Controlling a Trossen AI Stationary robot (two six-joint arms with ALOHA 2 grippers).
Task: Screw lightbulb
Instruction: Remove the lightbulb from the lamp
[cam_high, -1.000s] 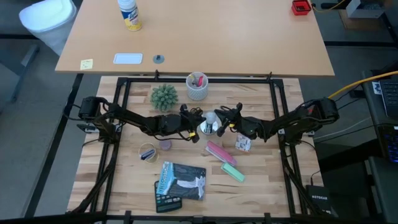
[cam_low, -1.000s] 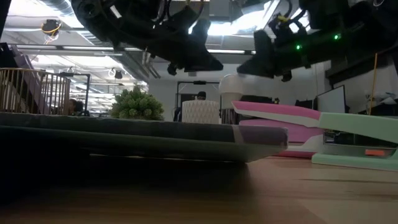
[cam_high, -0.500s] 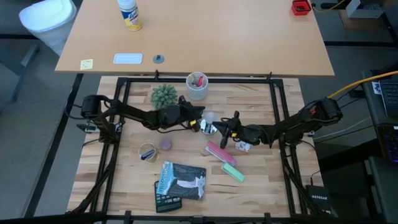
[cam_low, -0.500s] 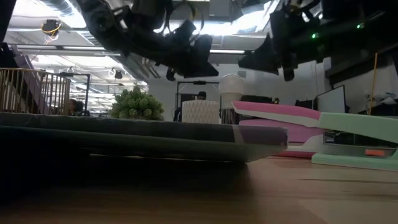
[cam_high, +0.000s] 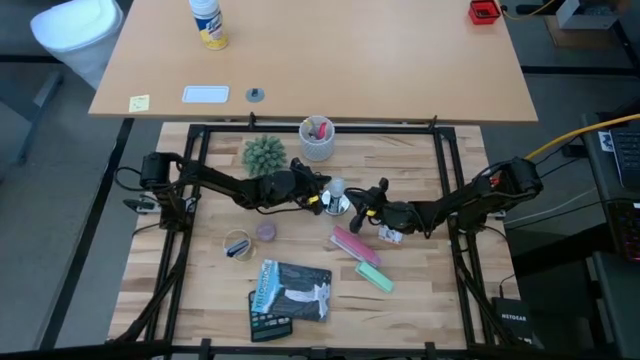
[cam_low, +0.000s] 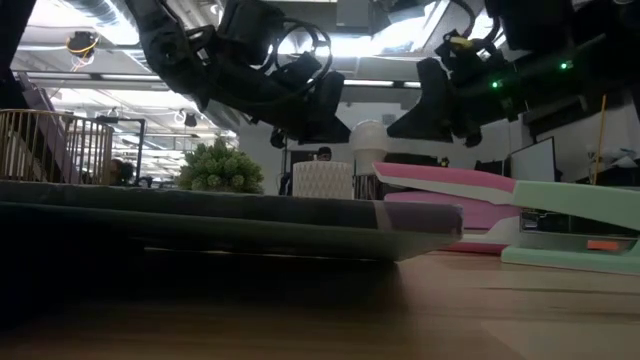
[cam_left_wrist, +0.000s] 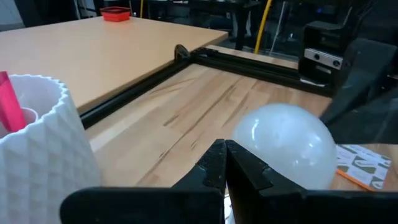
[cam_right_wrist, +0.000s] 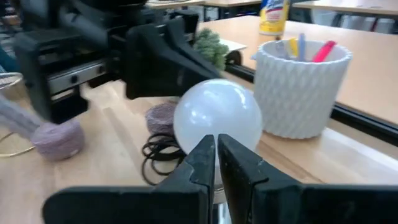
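The lightbulb (cam_high: 337, 188) stands upright near the middle of the counter (cam_high: 420, 300), just in front of the white cup of pens (cam_high: 318, 140), and both arms, which closed on it from either side a second ago, are still moving right at it, so the screwing looks still under way. The left pincer (cam_high: 321, 197) is clenched on nothing just left of the bulb, and the right pincer (cam_high: 362, 200) sits just right of it, fingers apparently pressed together and empty, though only its wrist view shows this.
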